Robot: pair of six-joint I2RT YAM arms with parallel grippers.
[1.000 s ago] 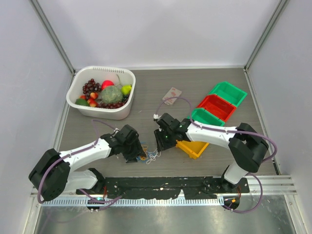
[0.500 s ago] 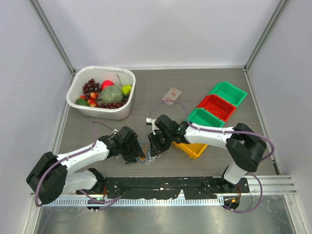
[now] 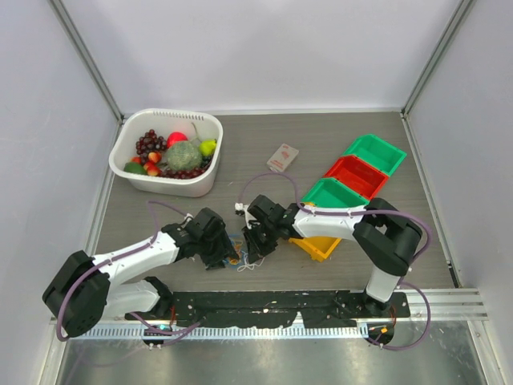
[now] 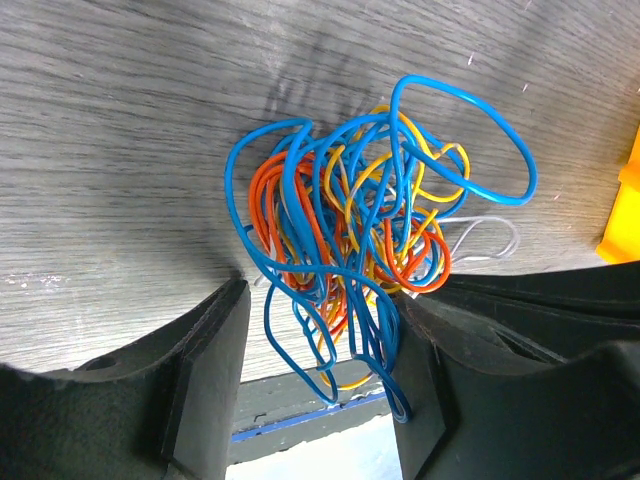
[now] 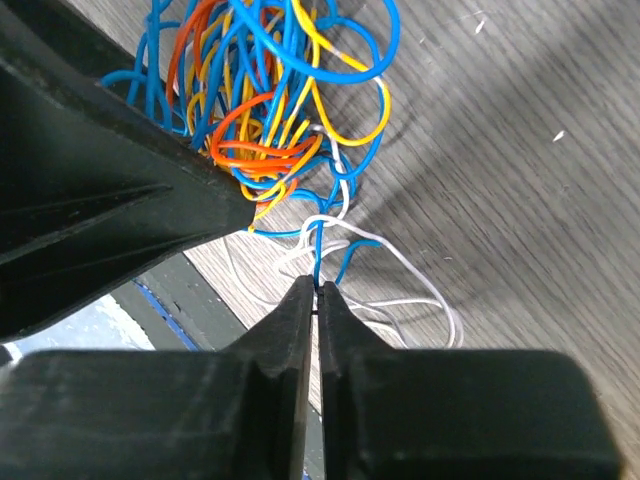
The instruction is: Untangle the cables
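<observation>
A blue strand (image 5: 317, 250) of the tangled multicoloured wire cables (image 4: 345, 225) is being pinched by the right gripper's (image 5: 318, 288) jaws, left gripper's (image 4: 318, 370) gaping, risking whole-bundle dragging.

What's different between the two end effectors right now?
The left end effector stands open, fingers either side of the cable tangle; the right end effector is closed, pinching one blue cable. The left straddles the bundle's middle; the right works at its edge. Both sit low over the table.
</observation>
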